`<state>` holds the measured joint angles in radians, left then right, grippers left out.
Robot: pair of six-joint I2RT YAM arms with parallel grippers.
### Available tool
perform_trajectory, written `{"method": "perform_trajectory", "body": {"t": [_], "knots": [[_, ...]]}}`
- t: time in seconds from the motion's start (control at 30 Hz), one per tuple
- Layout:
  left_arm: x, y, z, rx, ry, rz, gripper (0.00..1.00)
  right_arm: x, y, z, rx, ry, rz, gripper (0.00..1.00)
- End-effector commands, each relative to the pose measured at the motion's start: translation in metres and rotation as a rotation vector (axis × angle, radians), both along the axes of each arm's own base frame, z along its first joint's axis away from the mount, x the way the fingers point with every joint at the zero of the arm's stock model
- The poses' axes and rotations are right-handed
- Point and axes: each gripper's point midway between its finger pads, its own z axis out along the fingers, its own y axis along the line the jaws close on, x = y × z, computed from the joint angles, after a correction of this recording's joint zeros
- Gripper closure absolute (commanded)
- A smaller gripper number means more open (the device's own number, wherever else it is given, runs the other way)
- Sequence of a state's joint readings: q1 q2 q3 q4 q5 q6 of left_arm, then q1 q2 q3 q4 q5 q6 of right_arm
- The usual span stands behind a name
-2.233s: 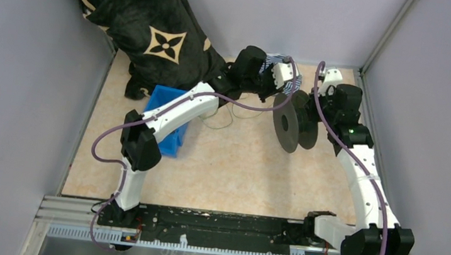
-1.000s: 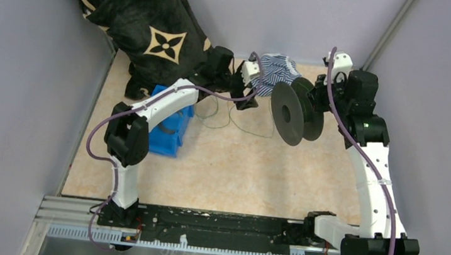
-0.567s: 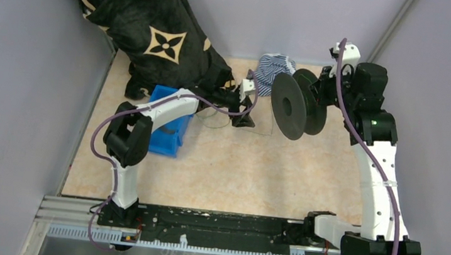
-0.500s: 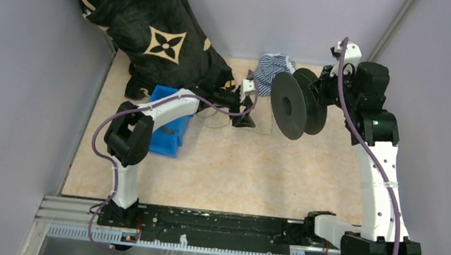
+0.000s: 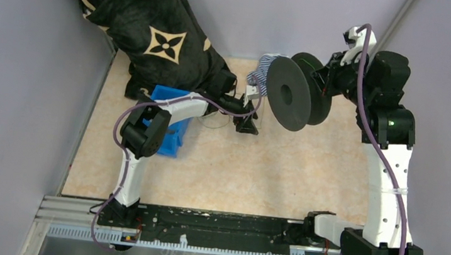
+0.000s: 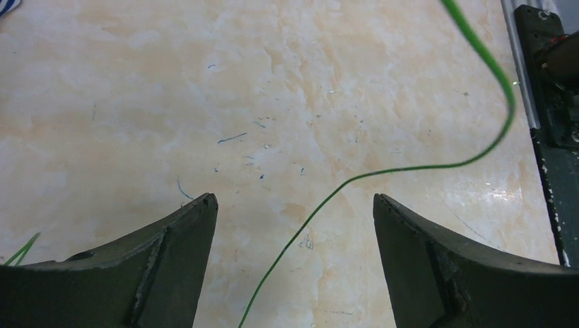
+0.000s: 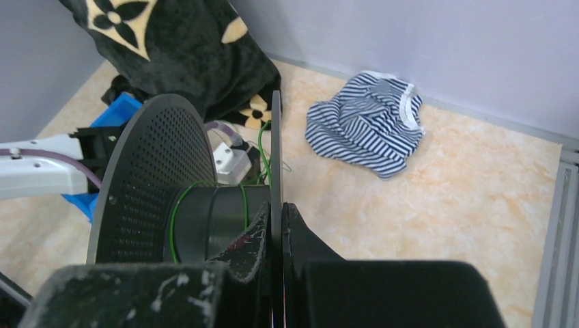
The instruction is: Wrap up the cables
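Left gripper (image 6: 293, 205) is being held wide open above the table (image 6: 136, 102); the cable (image 6: 410, 167) is being run between its fingers, from 6 toward 1 o'clock. Right gripper (image 7: 276, 212) is being clamped on the spool (image 7: 150, 178).

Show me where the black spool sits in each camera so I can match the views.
Top external: the black spool is upper centre-right.
Left wrist: not in it; only table and green cable.
Right wrist: black spool left of centre, its near flange clamped in the right gripper.
Shared landmark: the striped cloth, behind the spool in top and right wrist views.
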<state>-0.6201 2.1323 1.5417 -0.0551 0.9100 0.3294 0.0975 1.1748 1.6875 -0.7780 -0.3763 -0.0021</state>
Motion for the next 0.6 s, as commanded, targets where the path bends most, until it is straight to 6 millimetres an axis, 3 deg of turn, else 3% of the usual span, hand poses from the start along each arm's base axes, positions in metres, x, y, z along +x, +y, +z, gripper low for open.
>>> {"method": "perform_trajectory", "body": {"t": [0.0, 0.2, 0.57], "knots": [[-0.002, -0.014, 0.012, -0.084, 0.008, -0.063, 0.11, -0.008, 0.008, 0.042, 0.050, -0.102, 0.040, 1.00], [-0.011, -0.017, 0.005, -0.103, 0.032, -0.120, 0.16, -0.008, 0.008, 0.044, 0.054, -0.106, 0.037, 1.00], [-0.030, -0.017, -0.004, -0.106, 0.077, -0.174, 0.56, -0.001, 0.001, 0.044, 0.047, -0.110, -0.001, 1.00]]}}
